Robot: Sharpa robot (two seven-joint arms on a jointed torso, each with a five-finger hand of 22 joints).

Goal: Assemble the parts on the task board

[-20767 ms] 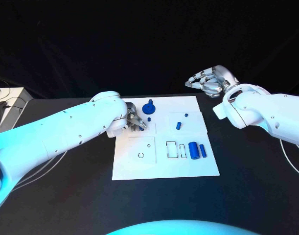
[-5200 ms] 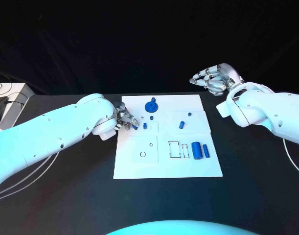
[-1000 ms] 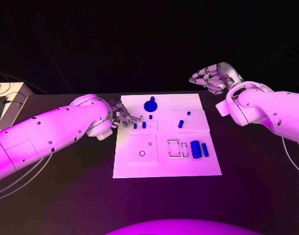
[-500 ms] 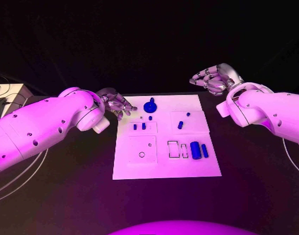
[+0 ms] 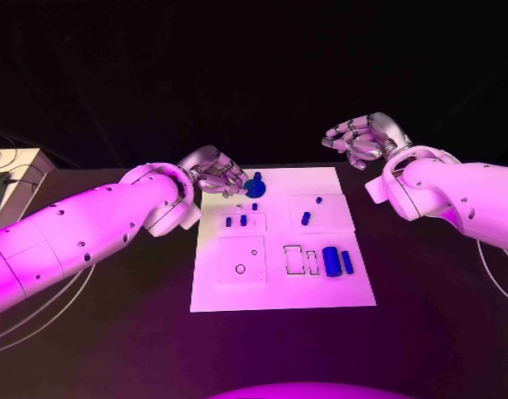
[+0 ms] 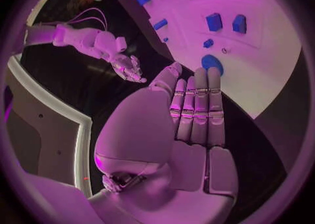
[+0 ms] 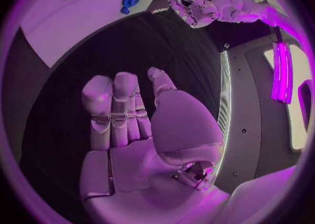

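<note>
Left hand: the left hand [image 5: 214, 172] hovered just above the task board's far-left corner, fingers apart and holding nothing.
Right hand: the right hand [image 5: 362, 140] hung off the board's far-right side, fingers loosely curled, empty.
Parts: the round blue part [image 5: 255, 187] lay beside the left hand; two small pegs [image 5: 236, 221] stood nearer.
Task board: the task board [image 5: 280, 287] lay mid-counter.
Advice: likely come down squarely over the small parts just nearer than the round part and pinch one.
Writing: none readable.

The black table [image 5: 110, 332] carries the white task board [image 5: 280, 287] at its middle.
</note>
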